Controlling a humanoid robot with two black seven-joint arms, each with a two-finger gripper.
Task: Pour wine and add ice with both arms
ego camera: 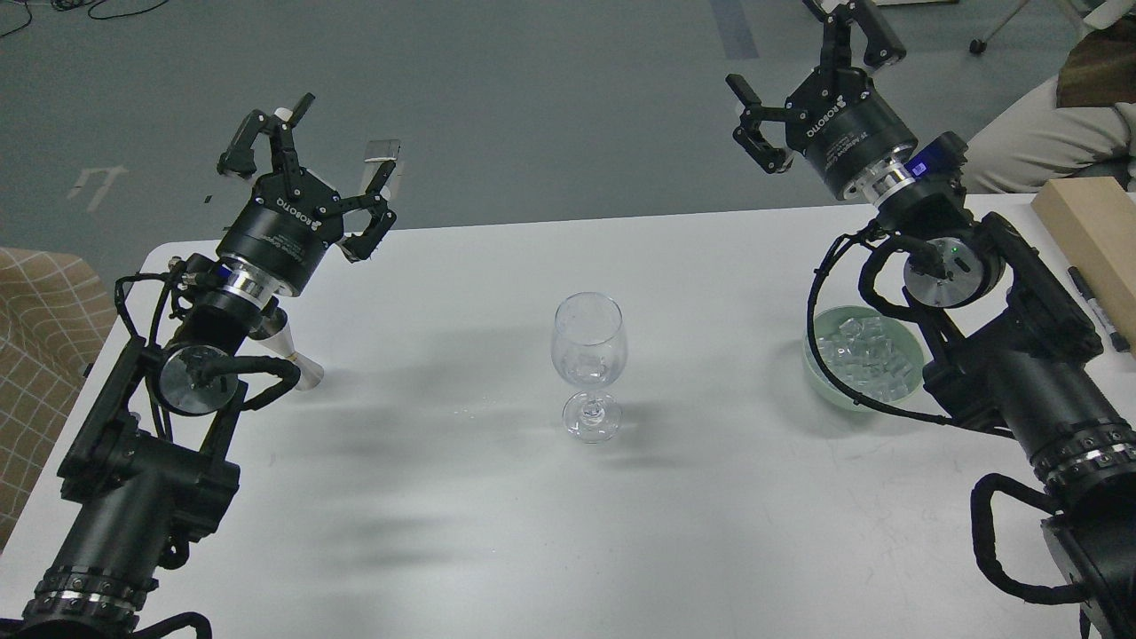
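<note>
A clear wine glass (589, 364) stands upright at the middle of the white table (497, 515); any wine in it is too faint to see. A pale green bowl (827, 387) heaped with ice (865, 355) sits at the right, partly hidden by my right arm. A small steel jigger (293, 353) stands at the left, behind my left wrist. My left gripper (306, 160) is open and empty, raised over the table's far left edge. My right gripper (812, 58) is open and empty, raised high beyond the far right edge.
A light wooden block (1096, 232) and a black marker (1097, 307) lie at the table's right edge. A seated person's legs (1038, 133) show at the top right. A checked fabric (40, 337) is at the left, beside the table.
</note>
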